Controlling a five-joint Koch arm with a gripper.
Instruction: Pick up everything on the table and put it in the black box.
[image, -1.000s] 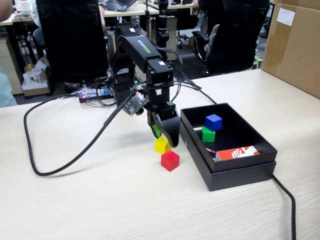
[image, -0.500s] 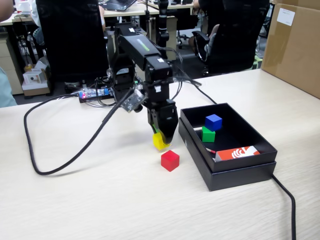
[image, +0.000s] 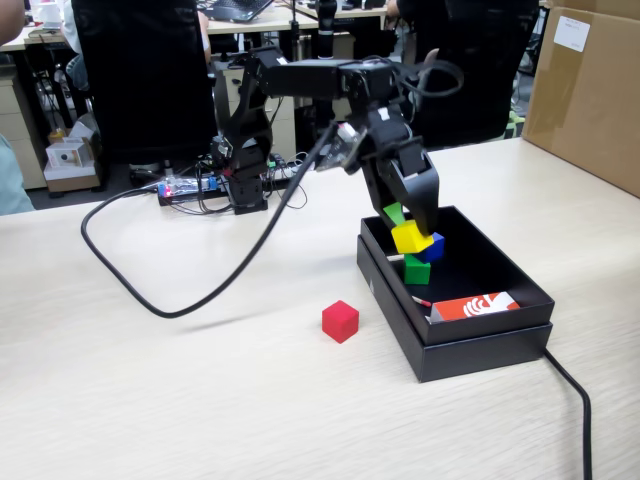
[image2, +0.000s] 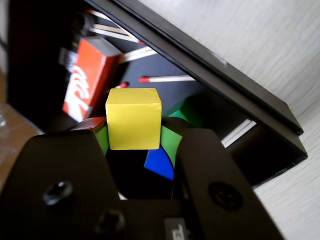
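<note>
Since the earlier pictures, gripper (image: 413, 232) and yellow cube (image: 411, 238) had left the table (image: 200, 400) and swung over the black box (image: 500, 275).

Its jaws were clamped on the yellow cube, green pads (image2: 167, 142) pressing two opposite faces in the wrist view, the cube (image2: 133, 118) held clear above the box floor. Directly beneath the gripper sat the blue cube (image: 435, 247) and green cube (image: 417, 269), both inside the box; in the wrist view blue (image2: 160, 162) showed just under the held cube. Beyond the fingertips lay the orange-and-white packet (image2: 89, 77) and a thin stick with a red tip (image2: 162, 78). The red cube (image: 340, 321) remained on the table, well apart from the gripper, outside the box's near wall.
</note>
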